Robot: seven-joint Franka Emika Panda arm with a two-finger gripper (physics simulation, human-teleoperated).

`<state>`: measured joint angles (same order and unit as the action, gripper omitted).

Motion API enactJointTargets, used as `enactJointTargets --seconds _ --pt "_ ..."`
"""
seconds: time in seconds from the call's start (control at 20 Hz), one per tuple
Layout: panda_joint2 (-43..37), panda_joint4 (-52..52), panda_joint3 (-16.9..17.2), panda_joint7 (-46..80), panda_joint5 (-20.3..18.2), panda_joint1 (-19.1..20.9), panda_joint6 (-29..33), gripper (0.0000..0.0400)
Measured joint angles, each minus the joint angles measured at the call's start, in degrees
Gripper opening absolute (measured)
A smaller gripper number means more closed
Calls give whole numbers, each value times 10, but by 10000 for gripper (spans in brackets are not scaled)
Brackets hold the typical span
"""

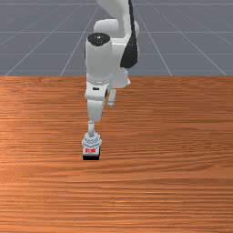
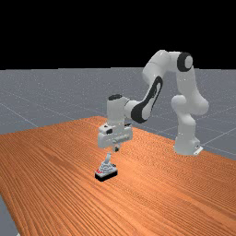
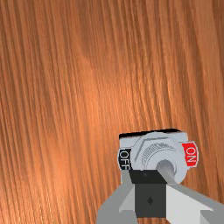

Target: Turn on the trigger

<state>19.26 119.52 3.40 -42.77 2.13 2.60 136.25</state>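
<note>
So the end effector [image 3: 149, 176] is sitting closed with nothing in its grip, and it's hanging just above and beside the lever [image 1: 91, 129] of the switch [image 1: 92, 141]. I'm not able to tell if they're touching. The lever is leaning toward the OFF label [image 3: 124, 159], so I'm guessing it's still needing a shove the other way, toward the ON label [image 3: 190, 154], which is facing the near side of the front view.

Here's what's bugging me. The tip is riding pretty high, so a push without dropping a bit first is risking a skim right over the top. It's also looking slightly to the front view's right of the lever, so an off-centre push is asking to slip off the side. And coming straight down on top is only going to be jamming the lever, not flipping it.

The switch is standing on the tabletop [image 1: 173, 150], left of the middle in the front view, with the arm [image 1: 98, 61] reaching in from the far side. If it's not fixed down, a low hard push is probably sliding or tipping it.
</note>
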Motion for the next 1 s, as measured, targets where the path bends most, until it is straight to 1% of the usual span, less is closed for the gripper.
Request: enactJointTargets --seconds 0.05,0.2,0.4,0.45,0.5,0.55,0.6,0.65,0.75,0.85,0.9,1.0 --pt "-17 36 -2 -13 -1 3 57 0" --pt "-19 38 -6 -23 1 2 58 0" --pt "-40 72 -5 -18 2 0 70 0" --pt "-43 75 -11 -30 -25 8 68 0" --pt "-45 77 -14 -38 -35 11 67 0" --pt "-50 90 -4 -8 -3 0 93 0" --pt "-45 80 -8 -19 -14 4 74 0" --pt "-49 102 -5 -10 -6 1 125 0" --pt "-39 99 -5 -10 -6 1 127 0" --pt "-32 110 -6 -11 -8 3 161 0" --pt "-22 89 -2 9 -5 -2 115 0" --pt "-20 86 8 45 -8 -6 112 0"
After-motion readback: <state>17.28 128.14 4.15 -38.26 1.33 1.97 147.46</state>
